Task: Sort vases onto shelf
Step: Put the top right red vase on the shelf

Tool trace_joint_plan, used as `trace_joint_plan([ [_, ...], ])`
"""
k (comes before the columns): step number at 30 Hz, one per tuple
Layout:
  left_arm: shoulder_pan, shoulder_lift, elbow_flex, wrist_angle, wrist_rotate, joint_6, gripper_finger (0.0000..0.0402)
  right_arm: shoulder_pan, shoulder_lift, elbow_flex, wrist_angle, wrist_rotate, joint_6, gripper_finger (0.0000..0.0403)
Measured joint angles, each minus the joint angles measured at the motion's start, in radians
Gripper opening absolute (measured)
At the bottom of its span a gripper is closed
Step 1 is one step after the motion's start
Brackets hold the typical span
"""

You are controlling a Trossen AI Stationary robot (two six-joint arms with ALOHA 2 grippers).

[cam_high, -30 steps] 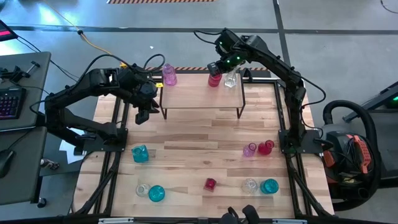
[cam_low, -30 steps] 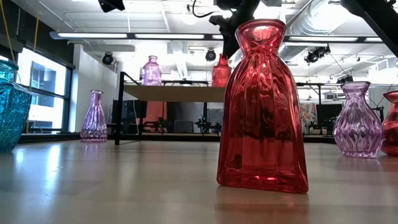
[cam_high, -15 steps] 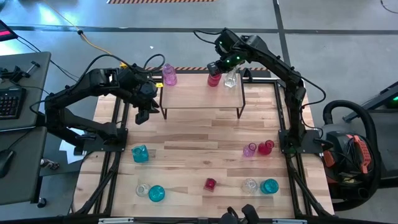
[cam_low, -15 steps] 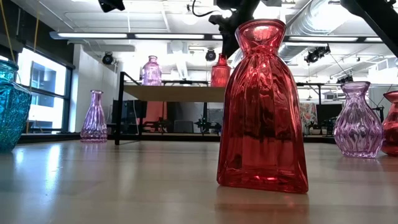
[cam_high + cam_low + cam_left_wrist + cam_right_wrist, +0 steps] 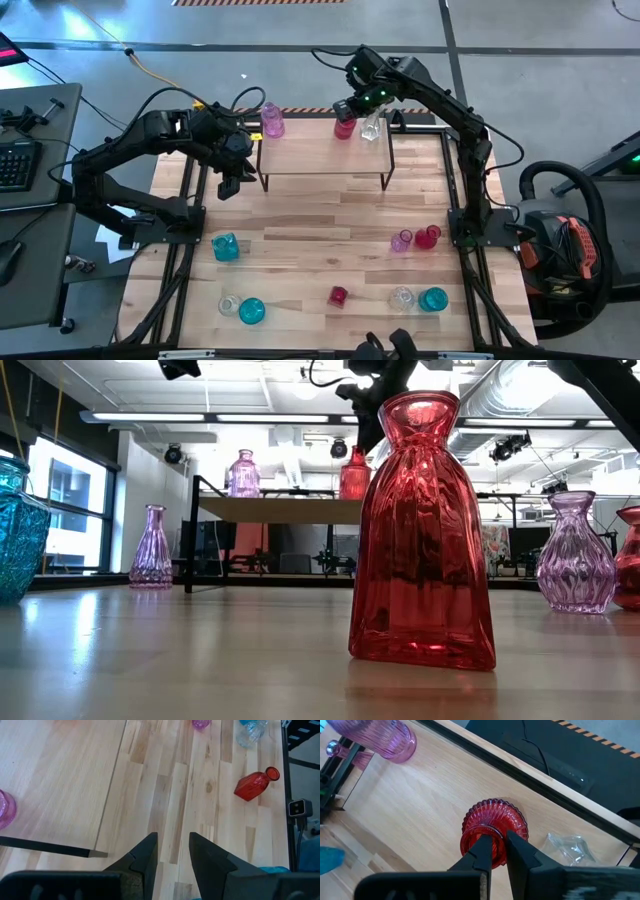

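Observation:
The shelf [image 5: 325,160] stands at the far middle of the table. On its wood top rest a pink vase [image 5: 271,120], a red vase [image 5: 345,128] and a clear vase [image 5: 372,128]. My right gripper [image 5: 501,851] reaches over the shelf's far edge and is shut on the red vase [image 5: 492,822]. My left gripper [image 5: 228,185] hangs off the shelf's left end, open, with nothing between its fingers [image 5: 172,862]. Several more vases stand on the table's near half. My right gripper pinches the red vase's rim between its two fingers, one inside the mouth and one outside. The fingers come from above and from the far side, slanting down. The vase stands upright with its base on the shelf's top [image 5: 355,495].
Near left: teal vases [image 5: 226,247] [image 5: 251,311] and a clear one [image 5: 229,304]. Near right: a pink [image 5: 401,241], a red [image 5: 428,237], a clear [image 5: 402,297] and a teal vase [image 5: 433,299]. Bare wood lies between the shelf and these.

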Motion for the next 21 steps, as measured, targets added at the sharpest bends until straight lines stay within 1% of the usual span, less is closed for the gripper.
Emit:
trace_joint_plan([
  [21, 0.000, 0.000, 0.000, 0.000, 0.000, 0.000, 0.0104, 0.000, -0.001, 0.000, -0.023, 0.000, 0.006, 0.0019],
])
